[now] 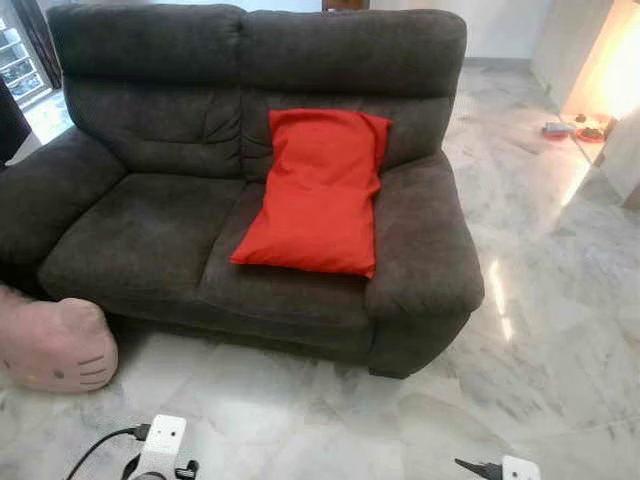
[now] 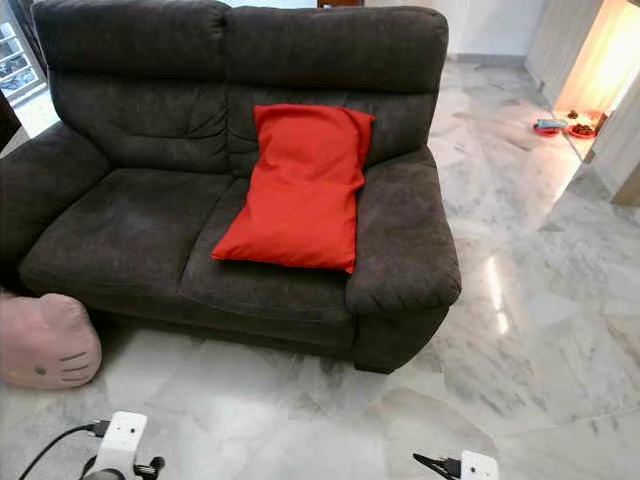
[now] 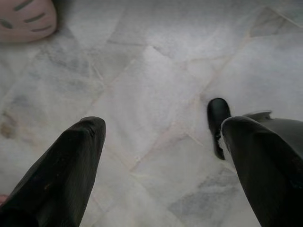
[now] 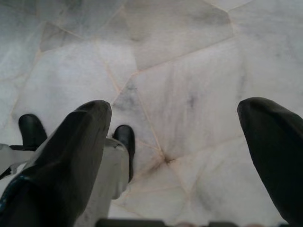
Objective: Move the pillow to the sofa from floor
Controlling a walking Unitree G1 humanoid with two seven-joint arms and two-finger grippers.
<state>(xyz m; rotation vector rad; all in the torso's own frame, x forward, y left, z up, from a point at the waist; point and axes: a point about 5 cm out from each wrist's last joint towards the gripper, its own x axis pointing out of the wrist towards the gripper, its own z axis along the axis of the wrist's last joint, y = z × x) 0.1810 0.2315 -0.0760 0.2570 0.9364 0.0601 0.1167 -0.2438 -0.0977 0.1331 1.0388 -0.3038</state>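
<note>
Left eye view shows a dark grey sofa (image 1: 200, 200) on the marble floor (image 1: 560, 330), with the red pillow (image 1: 318, 190) lying on its right seat, leaning against the backrest and touching the right armrest. A pink plush cushion (image 1: 55, 345) sits on the floor by the sofa's left front corner. My left hand (image 3: 161, 142) and right hand (image 4: 175, 123) both hang with fingers spread wide, holding nothing, above the floor.

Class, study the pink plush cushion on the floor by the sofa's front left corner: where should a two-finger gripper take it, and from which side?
Probably the pink plush cushion is best pinched across its rounded upper bulge, coming from above: it lies low on the marble floor, close against the sofa. The left gripper hangs open nearest it.
</note>
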